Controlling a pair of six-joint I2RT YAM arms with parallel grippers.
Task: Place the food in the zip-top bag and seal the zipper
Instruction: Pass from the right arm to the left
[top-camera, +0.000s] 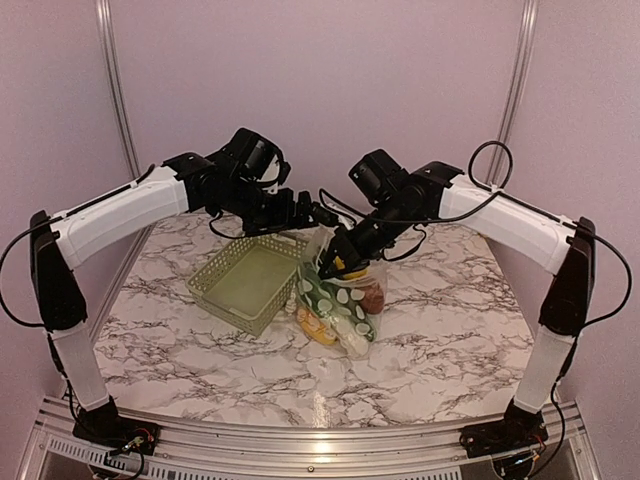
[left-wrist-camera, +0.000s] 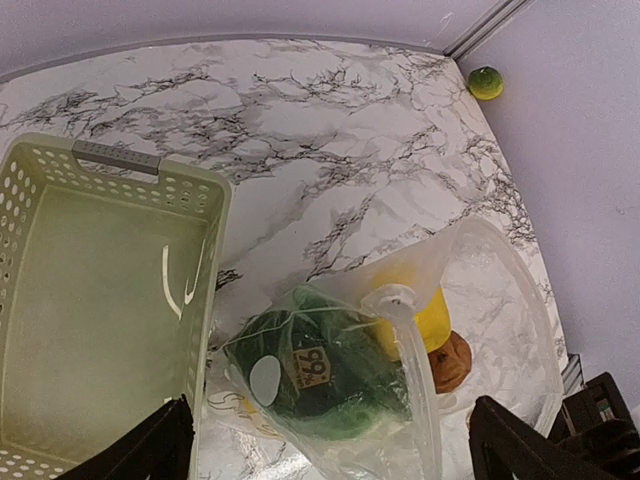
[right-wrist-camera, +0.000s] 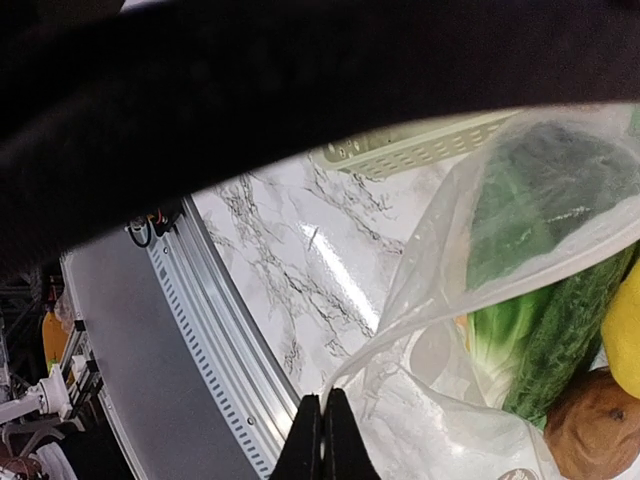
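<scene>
Left gripper (left-wrist-camera: 330, 405): black fingers (left-wrist-camera: 150, 450) spread wide apart, holding nothing. In the overhead view it hangs above the far right corner of the pale green lattice plastic basket (top-camera: 245, 280), beside the bag's raised mouth.

Right gripper (right-wrist-camera: 322, 435): fingers pressed together, clamped on a thin fold of film at the upper edge of the clear soft-plastic zip-top bag (top-camera: 345, 300) printed with white dots.

Bag position: on the white marble-patterned table top (top-camera: 450, 330), just right of the basket and touching its right wall.
- Long axis runs far to near, with the near end angled slightly right.
- The mouth end is lifted by the right gripper and points up and towards the far wall. The closed bottom lies on the table towards the arm bases.
- The zipper strip cannot be made out in any view.

Food inside the bag, spread along its length:
- dark green rounded vegetable (left-wrist-camera: 340, 385) with a price sticker
- long dark green cucumber-shaped piece (right-wrist-camera: 570, 320) lying along the bag's length
- yellow oval fruit (left-wrist-camera: 432, 320)
- brown round piece (left-wrist-camera: 455, 362) touching the yellow fruit
- pale pieces at the bottom end, seen in the overhead view but too small to identify

One small round green-and-yellow piece (left-wrist-camera: 485, 82) sits outside the bag at the far corner of the table, against the wall and well apart from it.
</scene>
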